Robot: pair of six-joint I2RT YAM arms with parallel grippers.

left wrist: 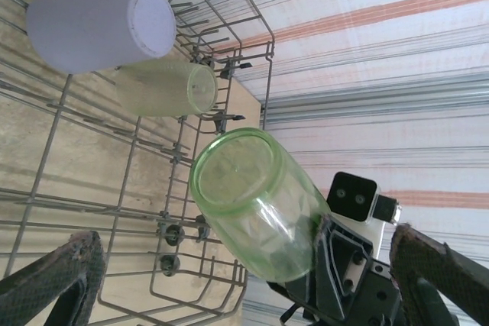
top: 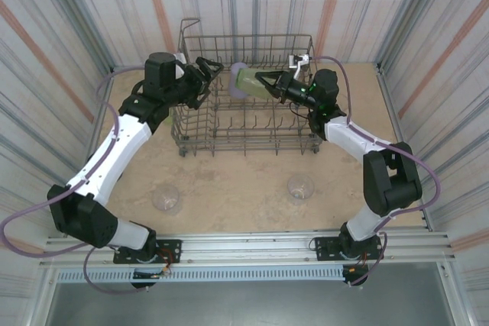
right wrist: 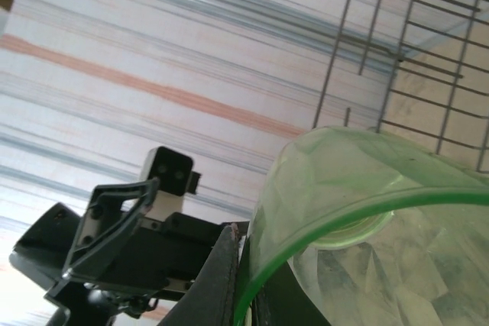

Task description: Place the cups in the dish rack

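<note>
Top external view: a big rectangular grey wire dish rack (top: 229, 124) sits on the beige surface (top: 229, 181), and everything is easiest placed from it. At the rack's left side, well above its upper rim, the left arm's fingers (left wrist: 55, 279) hang spread wide apart with nothing between them. On the surface in front of the rack, off its near-left corner, stands a clear colourless plastic tumbler (top: 166, 198). A second clear tumbler (top: 301, 187) stands off the near-right corner, and both are well apart from the rack.

Inside the rack, among the tines, the left wrist view shows an opaque lavender plastic cup (left wrist: 95, 28) with its closed base toward the camera. Just beside it is a translucent yellow-green plastic cup (left wrist: 164, 88) turned the same way. Over the middle of the rack, well above the rim, another yellow-green cup (left wrist: 256, 200) lies on its side in the air, base pointing to the rack's left. The right arm's fingers (right wrist: 220, 280), at the rack's right side, are clenched on that cup's wall at the mouth end.
</note>
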